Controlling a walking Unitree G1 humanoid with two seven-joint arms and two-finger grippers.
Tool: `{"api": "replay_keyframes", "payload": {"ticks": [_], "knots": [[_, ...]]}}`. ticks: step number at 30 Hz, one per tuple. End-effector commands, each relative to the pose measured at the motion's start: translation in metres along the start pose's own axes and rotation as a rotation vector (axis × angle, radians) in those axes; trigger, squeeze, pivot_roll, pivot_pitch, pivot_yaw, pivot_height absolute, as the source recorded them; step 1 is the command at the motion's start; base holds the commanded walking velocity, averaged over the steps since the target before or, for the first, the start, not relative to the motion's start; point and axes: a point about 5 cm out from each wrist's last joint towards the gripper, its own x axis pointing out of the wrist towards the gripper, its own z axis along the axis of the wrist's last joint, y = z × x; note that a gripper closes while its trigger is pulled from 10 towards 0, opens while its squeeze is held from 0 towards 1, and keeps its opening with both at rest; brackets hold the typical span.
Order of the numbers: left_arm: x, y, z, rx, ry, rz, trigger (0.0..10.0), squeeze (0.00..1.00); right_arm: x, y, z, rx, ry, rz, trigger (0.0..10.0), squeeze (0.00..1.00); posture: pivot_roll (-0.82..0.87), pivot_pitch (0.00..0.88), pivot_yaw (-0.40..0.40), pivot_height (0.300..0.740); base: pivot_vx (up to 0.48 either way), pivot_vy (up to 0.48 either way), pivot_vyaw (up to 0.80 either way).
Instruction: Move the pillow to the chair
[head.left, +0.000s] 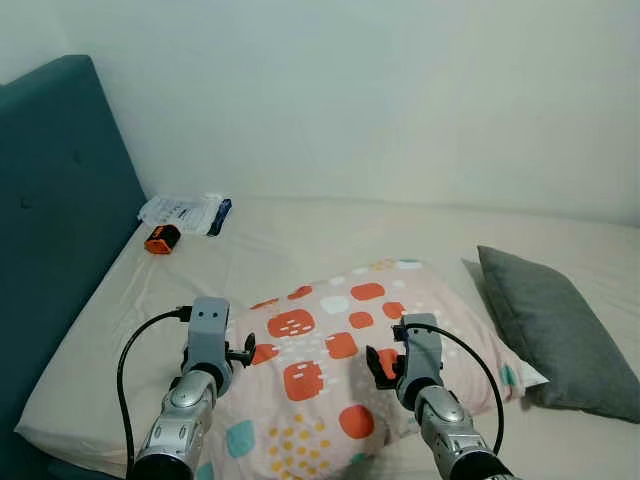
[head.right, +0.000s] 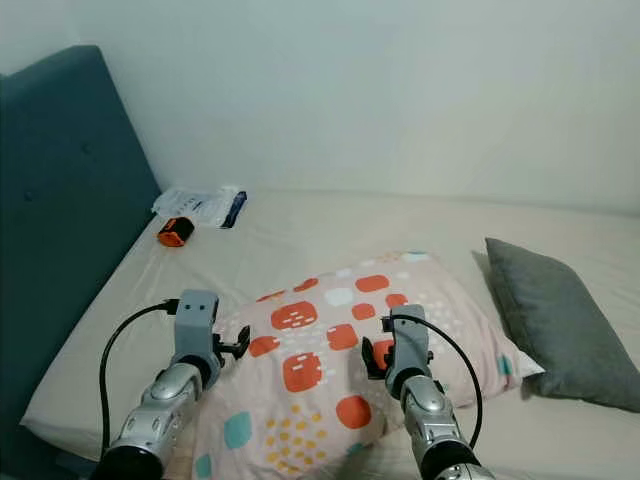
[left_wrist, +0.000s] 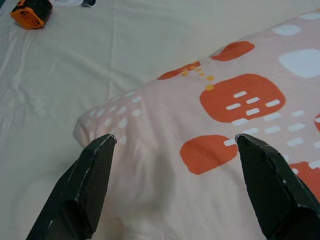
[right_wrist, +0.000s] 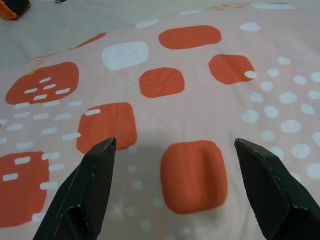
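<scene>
Both hands released, fingers spread: left hand (left_wrist: 172, 150) over patterned pillow (head.left: 345, 365) far-left corner, right hand (right_wrist: 172, 150) above its middle. Pillow flat on bed (head.left: 290, 235), long axis running near-left to far-right.

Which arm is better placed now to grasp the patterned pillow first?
Left. The left gripper, open, faces the patterned pillow at its corner, a graspable edge. The right gripper, also open, hovers over its flat middle.

bare sheet (head.left: 290, 240) beyond patterned pillow (head.left: 340, 350) — grey pillow (head.left: 560, 325) crowding its right
</scene>
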Motion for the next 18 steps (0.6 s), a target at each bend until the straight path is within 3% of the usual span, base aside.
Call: {"api": "replay_keyframes", "payload": {"ticks": [1, 7, 18], "knots": [[-0.0006, 0.0003, -0.0008, 0.007, 0.005, -0.005, 10.0, 0.0, -0.0011, 0.0004, -0.0011, 0.005, -0.008, -0.006, 10.0, 0.0, 0.07, 0.0, -0.016, 0.74, 0.0, 0.0, 0.8], [-0.0005, 0.0028, 0.0005, 0.018, 0.005, -0.006, 10.0, 0.0, -0.0022, 0.0007, -0.0029, 0.012, -0.012, -0.019, 10.0, 0.0, 0.06, 0.0, -0.006, 0.74, 0.0, 0.0, 0.8], [0.0005, 0.0028, 0.003, 0.052, 0.005, 0.004, 10.0, 0.0, -0.0033, -0.0029, -0.003, 0.045, -0.023, -0.051, 10.0, 0.0, 0.06, 0.0, 0.002, 0.74, 0.0, -0.044, 0.0]]}}
